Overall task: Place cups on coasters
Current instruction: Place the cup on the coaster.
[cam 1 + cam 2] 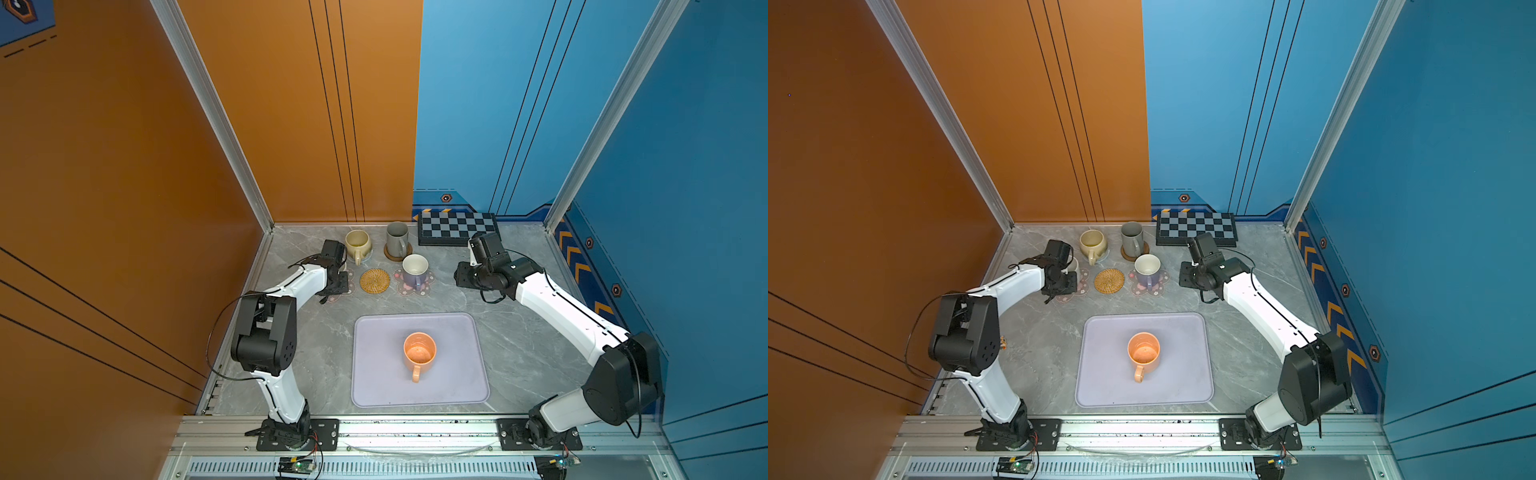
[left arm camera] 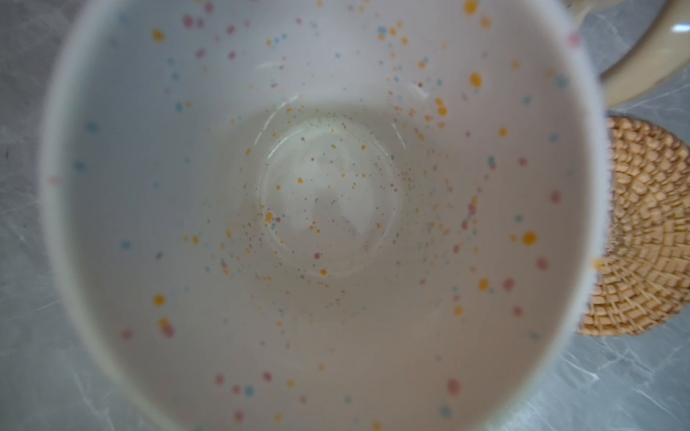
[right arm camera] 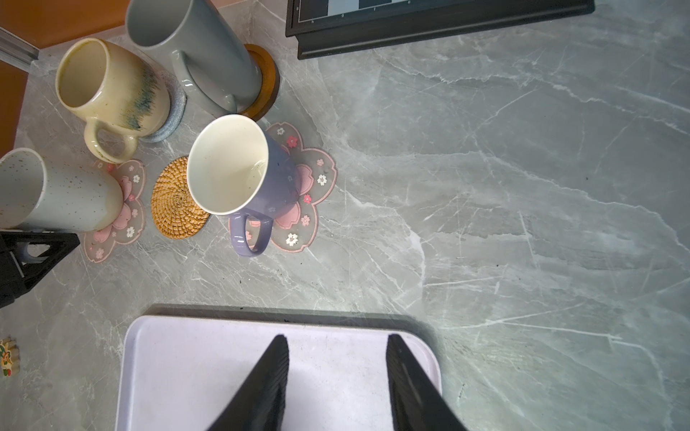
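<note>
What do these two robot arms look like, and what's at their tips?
The left arm and right arm are alike: white rounded shells, bulky black joints, thin black cables looping outside, black bolted base plates. The right gripper has two black ribbed tapering fingers; the left gripper is black too.

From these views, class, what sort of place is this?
Probably a robot test booth: left arm and right arm bolted to a rail, an orange panel wall, a lavender mug on a flower coaster.

I look into a speckled white mug point(image 2: 328, 209) of glossy glazed ceramic. The round coaster point(image 2: 649, 231) beside it is rough woven rattan. The tabletop point(image 3: 522, 186) looks smooth and marble-patterned.
</note>
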Controlling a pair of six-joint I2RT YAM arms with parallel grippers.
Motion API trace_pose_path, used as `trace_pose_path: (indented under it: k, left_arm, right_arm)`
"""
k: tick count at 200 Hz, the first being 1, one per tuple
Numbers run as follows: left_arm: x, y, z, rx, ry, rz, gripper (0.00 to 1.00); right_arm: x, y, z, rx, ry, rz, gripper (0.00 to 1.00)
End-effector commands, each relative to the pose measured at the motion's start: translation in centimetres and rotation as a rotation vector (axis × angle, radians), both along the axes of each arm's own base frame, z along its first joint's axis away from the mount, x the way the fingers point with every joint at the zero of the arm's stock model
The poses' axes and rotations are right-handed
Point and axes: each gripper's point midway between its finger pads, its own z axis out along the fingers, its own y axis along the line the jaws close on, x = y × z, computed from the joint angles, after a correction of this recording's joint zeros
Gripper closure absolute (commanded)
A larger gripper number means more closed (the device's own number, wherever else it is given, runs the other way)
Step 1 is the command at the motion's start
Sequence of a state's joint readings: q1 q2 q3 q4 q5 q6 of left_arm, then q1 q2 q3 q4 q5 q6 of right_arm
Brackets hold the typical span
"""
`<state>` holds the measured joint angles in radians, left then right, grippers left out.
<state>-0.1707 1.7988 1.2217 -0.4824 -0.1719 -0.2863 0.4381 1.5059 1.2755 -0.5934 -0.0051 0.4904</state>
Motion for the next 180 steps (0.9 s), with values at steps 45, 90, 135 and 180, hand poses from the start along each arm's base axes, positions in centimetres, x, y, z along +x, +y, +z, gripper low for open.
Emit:
trace_pose_path:
  k: [45,90,135,180]
  left_arm:
    - [-0.3,0.1,0.0,-0.005,-0.028,0.045,0.69]
    - [-0.8,0.1,0.1,-0.007,-0.026,0.047,0.7]
    - [-1.2,0.3,0.6,0.012,-0.026,0.022,0.73]
    - [-2.0,1.0,0.6,0.062,0.001,0.005,0.73]
  right_arm:
    - [-0.8,0.7,1.0,0.023,-0.005,0.025,0.54]
    - [-1.6,0.3,1.4,0.024,-0.02,0.02,0.54]
    - [-2.2,0.0,1.6,0.029,-0.028,0.014,0.54]
    - [-2.6,-0.3,1.8,0.029,-0.036,0.011,0.54]
